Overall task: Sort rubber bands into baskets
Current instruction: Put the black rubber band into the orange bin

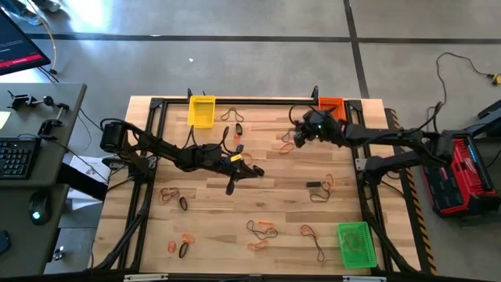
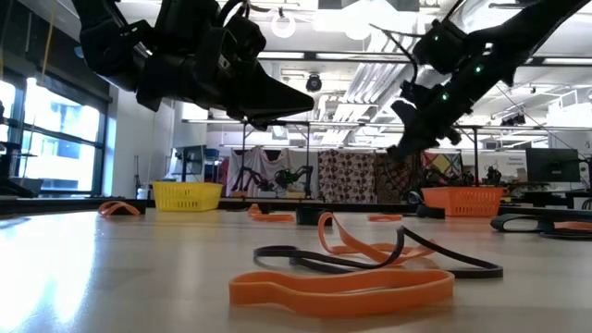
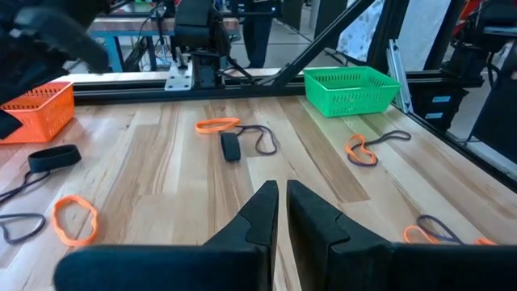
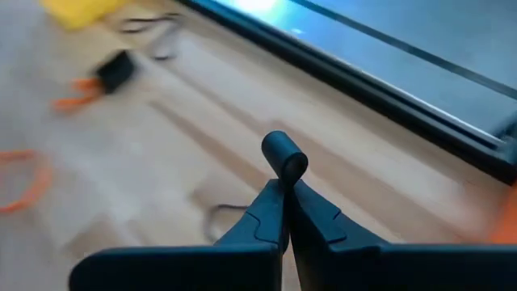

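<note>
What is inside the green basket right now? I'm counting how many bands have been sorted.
In the high view, the green basket shows only its own mesh, with no band visible. In the left wrist view its wall hides the floor, so a band lying flat there cannot be ruled out.

Left gripper (image 1: 252, 170) mid-table, yellow plastic mesh basket (image 1: 201, 110) behind-left of it, orange plastic mesh basket (image 1: 332, 104) behind-right, green plastic mesh basket (image 1: 354, 244) front-right.
</note>
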Robot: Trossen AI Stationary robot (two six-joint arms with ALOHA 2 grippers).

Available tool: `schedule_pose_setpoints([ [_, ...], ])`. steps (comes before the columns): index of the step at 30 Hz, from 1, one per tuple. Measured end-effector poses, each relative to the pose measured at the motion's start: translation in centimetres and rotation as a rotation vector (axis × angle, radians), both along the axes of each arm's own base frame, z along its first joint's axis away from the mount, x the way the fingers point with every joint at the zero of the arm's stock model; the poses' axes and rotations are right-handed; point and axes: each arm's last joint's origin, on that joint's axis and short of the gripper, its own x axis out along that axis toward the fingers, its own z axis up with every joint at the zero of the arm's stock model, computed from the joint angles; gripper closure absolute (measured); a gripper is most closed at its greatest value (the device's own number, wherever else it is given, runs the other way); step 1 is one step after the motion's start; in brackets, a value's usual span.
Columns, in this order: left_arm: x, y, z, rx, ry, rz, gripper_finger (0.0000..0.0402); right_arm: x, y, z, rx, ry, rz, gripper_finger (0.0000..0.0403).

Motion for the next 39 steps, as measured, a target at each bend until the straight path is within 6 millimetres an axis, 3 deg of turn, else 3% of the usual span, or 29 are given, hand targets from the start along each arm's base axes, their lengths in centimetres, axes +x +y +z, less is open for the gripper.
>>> schedule_pose_setpoints([
  [5,0.0,0.0,0.0,0.003,0.000,0.015,0.0383,-0.9,-0.9,-0.3,0.011,0.032,-0.103,0.0403],
  [17,0.0,0.2,0.0,0.012,0.002,0.053,0.0383,-1.9,-2.1,-0.5,0.024,0.065,-0.169,0.0403],
  [30,0.0,0.2,0.0,0.013,0.001,0.053,0.0383,-3.7,-3.9,2.5,0.052,0.269,-0.396,0.0403],
  [39,0.0,0.2,0.0,0.038,-0.002,0.048,0.0383,-6.5,-6.2,2.3,0.134,0.296,-0.514,0.0403],
])
